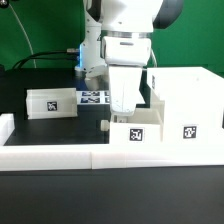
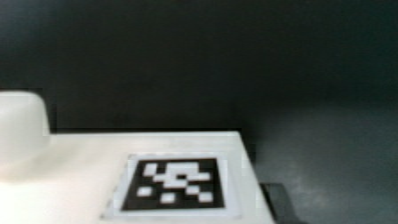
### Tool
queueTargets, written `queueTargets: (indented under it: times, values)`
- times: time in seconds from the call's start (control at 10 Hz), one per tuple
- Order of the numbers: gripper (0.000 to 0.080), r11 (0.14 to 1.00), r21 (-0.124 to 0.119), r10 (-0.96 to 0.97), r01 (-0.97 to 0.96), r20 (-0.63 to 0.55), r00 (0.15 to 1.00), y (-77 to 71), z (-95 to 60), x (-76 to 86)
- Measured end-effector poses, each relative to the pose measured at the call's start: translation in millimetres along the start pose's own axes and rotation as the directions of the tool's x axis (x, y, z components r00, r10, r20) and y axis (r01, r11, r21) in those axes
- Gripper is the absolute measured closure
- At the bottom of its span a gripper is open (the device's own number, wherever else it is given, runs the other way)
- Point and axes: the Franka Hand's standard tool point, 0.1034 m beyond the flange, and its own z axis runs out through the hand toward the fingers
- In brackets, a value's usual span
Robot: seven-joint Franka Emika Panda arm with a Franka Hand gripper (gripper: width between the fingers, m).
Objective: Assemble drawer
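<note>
A small white tray (image 1: 136,131) with a square tag stands by the front rail, close against the tall open box housing (image 1: 186,98). My gripper (image 1: 121,108) is straight down on the tray's end on the exterior view's left, fingers at its wall. In the wrist view the tray's tagged face (image 2: 175,184) fills the near field. A rounded white knob (image 2: 18,132) shows beside it, and one dark fingertip (image 2: 276,196) presses its edge. The other finger is hidden. A second tray (image 1: 52,102) lies apart on the exterior view's left.
The marker board (image 1: 95,97) lies flat behind the gripper. A long white rail (image 1: 50,152) edges the table front, and another piece of rail (image 1: 5,128) stands at the exterior view's left. The table top is black.
</note>
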Motion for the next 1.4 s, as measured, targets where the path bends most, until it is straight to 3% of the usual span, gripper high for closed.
queueTargets:
  times: [0.6, 0.8, 1.4]
  values:
    - [0.0757, 1.000, 0.000, -0.016, 0.016, 0.013, 1.000, -0.2, -0.1, 0.3]
    - [0.0757, 1.000, 0.020, -0.017, 0.017, 0.021, 1.000, 0.6, -0.7, -1.5]
    - [0.0757, 0.999, 0.032, -0.040, 0.039, 0.031, 0.999, -0.6, -0.5, -2.0]
